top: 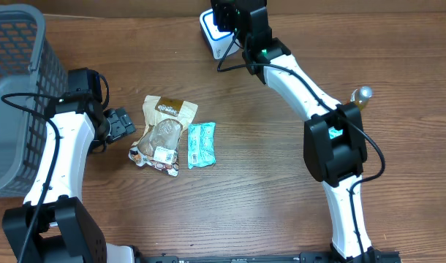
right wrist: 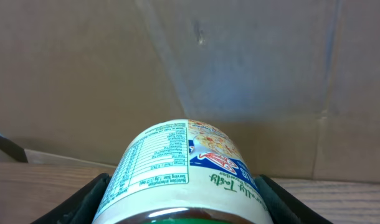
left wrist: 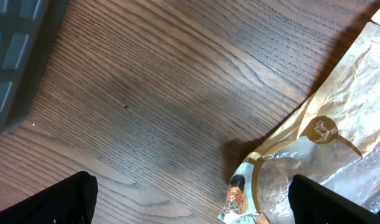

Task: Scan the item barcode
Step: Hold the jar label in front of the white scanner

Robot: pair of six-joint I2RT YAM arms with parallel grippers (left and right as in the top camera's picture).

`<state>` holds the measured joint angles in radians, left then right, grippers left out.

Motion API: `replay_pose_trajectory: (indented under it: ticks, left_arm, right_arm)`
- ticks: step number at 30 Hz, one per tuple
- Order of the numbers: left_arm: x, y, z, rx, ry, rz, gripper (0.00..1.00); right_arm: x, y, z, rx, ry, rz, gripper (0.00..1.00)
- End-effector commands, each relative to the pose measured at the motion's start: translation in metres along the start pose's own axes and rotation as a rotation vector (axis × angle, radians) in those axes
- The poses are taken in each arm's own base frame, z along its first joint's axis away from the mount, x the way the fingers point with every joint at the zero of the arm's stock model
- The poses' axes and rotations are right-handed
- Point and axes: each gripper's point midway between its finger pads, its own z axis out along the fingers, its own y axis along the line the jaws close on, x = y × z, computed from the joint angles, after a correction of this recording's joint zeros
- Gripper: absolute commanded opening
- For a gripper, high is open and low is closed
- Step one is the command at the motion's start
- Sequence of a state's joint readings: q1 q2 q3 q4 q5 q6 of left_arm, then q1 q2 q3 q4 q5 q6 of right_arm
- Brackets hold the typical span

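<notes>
My right gripper (right wrist: 184,202) is shut on the item, a round white container (right wrist: 184,168) with a nutrition table, a blue and red label and a green lid on its top. It faces a cardboard wall. Seen from overhead, the right gripper (top: 236,16) is at the table's far edge, beside a white and blue device (top: 212,35); the container is hidden under the wrist there. No barcode shows. My left gripper (top: 121,124) is open, low over the wood. Its fingers (left wrist: 65,199) stand wide apart, the right one over the corner of a brown snack bag (left wrist: 339,130).
The brown snack bag (top: 163,131) and a teal packet (top: 202,144) lie side by side mid-table. A grey mesh basket (top: 14,88) fills the left edge. A bottle with a shiny round cap (top: 363,95) sits by the right arm's elbow.
</notes>
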<state>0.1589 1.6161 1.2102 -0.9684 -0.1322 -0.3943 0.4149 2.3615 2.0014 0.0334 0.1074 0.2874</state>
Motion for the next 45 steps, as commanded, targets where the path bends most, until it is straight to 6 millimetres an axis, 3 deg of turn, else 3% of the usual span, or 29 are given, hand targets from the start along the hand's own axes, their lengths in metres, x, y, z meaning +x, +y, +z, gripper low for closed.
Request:
replay_pose_trajectory:
  ticks: [1, 5, 12, 21, 28, 45]
  left_arm:
    - [-0.002, 0.002, -0.005, 0.001, -0.018, -0.019, 1.00]
    - [-0.002, 0.002, -0.005, 0.000, -0.018, -0.019, 1.00]
    - [-0.002, 0.002, -0.005, 0.001, -0.018, -0.019, 1.00]
    - [-0.002, 0.002, -0.005, 0.000, -0.018, -0.019, 1.00]
    - [-0.002, 0.002, -0.005, 0.000, -0.018, -0.019, 0.99]
    - [-0.002, 0.002, -0.005, 0.001, -0.018, -0.019, 1.00]
  right_arm:
    - [0.022, -0.002, 0.017, -0.021, -0.003, -0.004, 0.45]
    - [0.034, 0.007, 0.025, -0.093, -0.002, 0.001, 0.44]
    - [0.017, 0.013, 0.024, -0.119, -0.073, 0.004, 0.42]
    - [0.038, 0.006, 0.037, -0.126, -0.093, 0.005, 0.41]
    - [0.035, 0.007, 0.037, -0.130, -0.104, 0.006, 0.41]
    - [0.053, -0.001, 0.044, -0.109, -0.082, 0.004, 0.40]
